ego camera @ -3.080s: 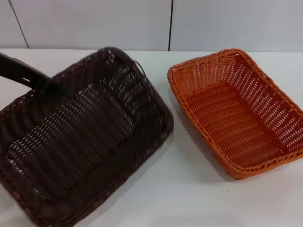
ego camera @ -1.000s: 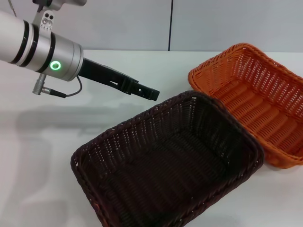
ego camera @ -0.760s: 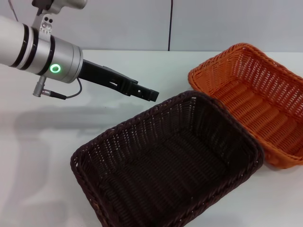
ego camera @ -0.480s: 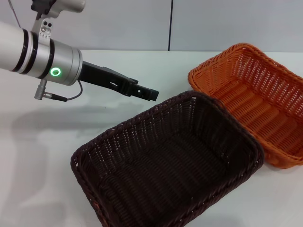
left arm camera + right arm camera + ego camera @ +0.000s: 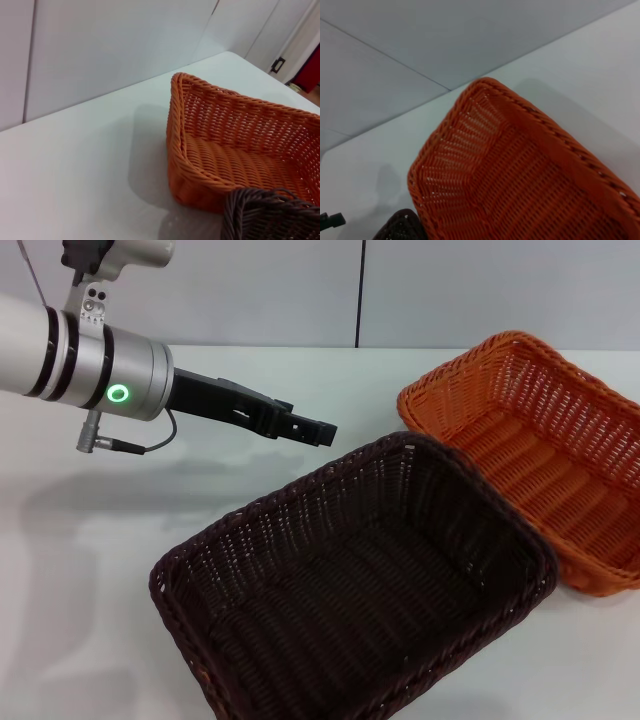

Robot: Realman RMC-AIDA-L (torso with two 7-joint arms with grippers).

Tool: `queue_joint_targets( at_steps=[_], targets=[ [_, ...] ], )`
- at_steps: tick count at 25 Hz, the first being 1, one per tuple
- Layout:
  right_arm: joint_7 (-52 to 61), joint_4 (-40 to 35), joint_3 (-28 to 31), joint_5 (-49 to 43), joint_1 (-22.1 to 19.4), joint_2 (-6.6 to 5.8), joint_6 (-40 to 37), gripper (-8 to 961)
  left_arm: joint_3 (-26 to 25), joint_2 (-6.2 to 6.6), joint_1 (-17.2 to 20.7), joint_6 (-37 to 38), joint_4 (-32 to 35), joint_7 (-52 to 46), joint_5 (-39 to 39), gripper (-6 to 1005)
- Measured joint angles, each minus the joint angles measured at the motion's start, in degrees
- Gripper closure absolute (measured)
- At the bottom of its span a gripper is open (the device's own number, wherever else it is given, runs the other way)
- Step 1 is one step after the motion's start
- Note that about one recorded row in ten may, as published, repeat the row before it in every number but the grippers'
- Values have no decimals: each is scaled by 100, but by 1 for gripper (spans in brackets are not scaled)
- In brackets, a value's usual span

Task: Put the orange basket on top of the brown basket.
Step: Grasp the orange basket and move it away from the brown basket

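The brown basket lies upright on the white table, in the middle and near me. The orange basket lies upright behind and to the right of it. The brown basket's far right corner meets the orange basket's near side. My left gripper hovers above the table just behind the brown basket's far left rim, holding nothing. The left wrist view shows the orange basket with a corner of the brown basket in front. The right wrist view looks down into the orange basket. My right gripper is out of view.
The table's left half is bare white surface under my left arm. A pale panelled wall stands along the table's far edge.
Three seconds ago the brown basket was tilted at the left with my left gripper at its rim. It now lies mid-table against the orange basket, and the gripper is clear of it, barely moving.
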Motion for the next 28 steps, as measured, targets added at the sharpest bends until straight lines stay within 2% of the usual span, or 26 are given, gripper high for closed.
queue_joint_targets(
  at_steps=[12, 19, 22, 24, 28],
  targets=[
    [1069, 609, -379, -376, 261, -86, 40, 164, 17, -26, -19, 240, 187, 8, -77, 167],
    [1168, 1133, -397, -684, 390, -295, -12, 164, 13, -23, -8, 411, 387, 69, -135, 167],
    [1168, 1180, -474, -693, 413, -295, -50, 165, 17, -25, -7, 461, 399, 81, -157, 167],
    [1169, 1192, -737, -696, 441, -220, -22, 165, 14, -27, -7, 495, 436, 81, -198, 167],
    [1169, 1239, -881, -711, 450, -137, 157, 165, 10, -26, -8, 508, 466, 82, -244, 167]
  ],
)
